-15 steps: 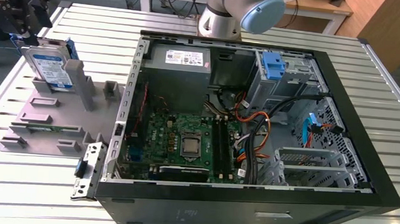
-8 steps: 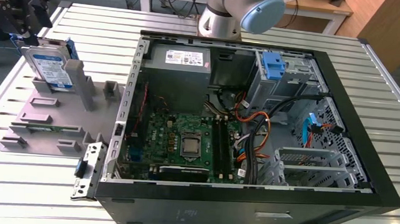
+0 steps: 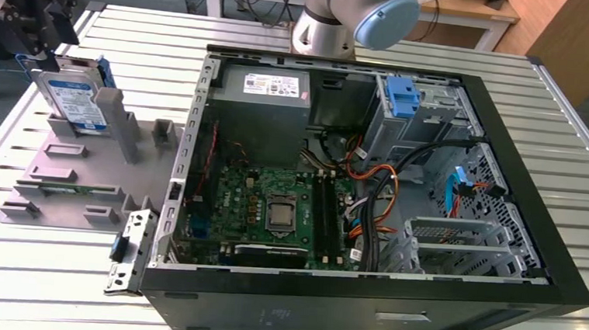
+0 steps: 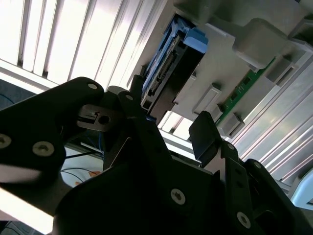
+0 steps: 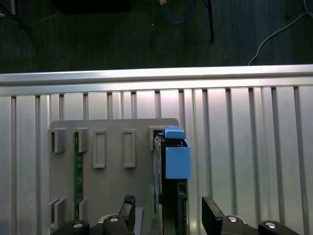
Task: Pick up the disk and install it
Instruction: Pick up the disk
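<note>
Reaching for the pick: the gripper (image 5: 168, 201) hangs open over the upright disk (image 5: 176, 161) in its holder (image 5: 112, 186). A square close on its faces seems needed.

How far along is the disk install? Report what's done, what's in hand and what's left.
Done: nothing that shows. The disk stands upright in its slot on the grey holder, outside the open computer case.
In hand: the gripper is at the disk's top edge. It is open, with one finger on each side, not clamped.
Left: the grasp, the lift and seating the disk in the case.
</note>
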Motion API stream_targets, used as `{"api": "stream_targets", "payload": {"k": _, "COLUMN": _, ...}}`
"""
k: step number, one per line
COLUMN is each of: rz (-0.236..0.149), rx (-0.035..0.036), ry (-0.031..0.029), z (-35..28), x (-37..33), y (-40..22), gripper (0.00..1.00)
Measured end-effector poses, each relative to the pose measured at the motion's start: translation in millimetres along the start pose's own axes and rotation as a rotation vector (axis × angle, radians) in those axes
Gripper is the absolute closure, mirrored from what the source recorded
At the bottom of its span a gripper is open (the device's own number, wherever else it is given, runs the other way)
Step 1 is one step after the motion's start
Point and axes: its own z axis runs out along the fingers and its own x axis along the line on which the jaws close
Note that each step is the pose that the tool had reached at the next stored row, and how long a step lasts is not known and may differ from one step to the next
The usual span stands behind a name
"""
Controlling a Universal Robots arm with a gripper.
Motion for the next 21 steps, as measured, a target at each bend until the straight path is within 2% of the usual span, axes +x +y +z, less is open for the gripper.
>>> {"api": "stream_targets", "payload": {"k": 5, "rz": -0.006, "rx": 0.0007, "ry": 0.0002, "z": 4.6, "x": 0.2, "y": 0.5, "gripper": 0.35}}
{"api": "stream_targets", "payload": {"k": 14, "rz": -0.052, "rx": -0.0003, "ry": 0.0044, "z": 9.6, "x": 0.3, "y": 0.6, "gripper": 0.35}}
{"api": "stream_targets", "payload": {"k": 21, "rz": -0.062, "rx": 0.0, "ry": 0.0047, "z": 16.7, "x": 0.3, "y": 4.0, "gripper": 0.35}}
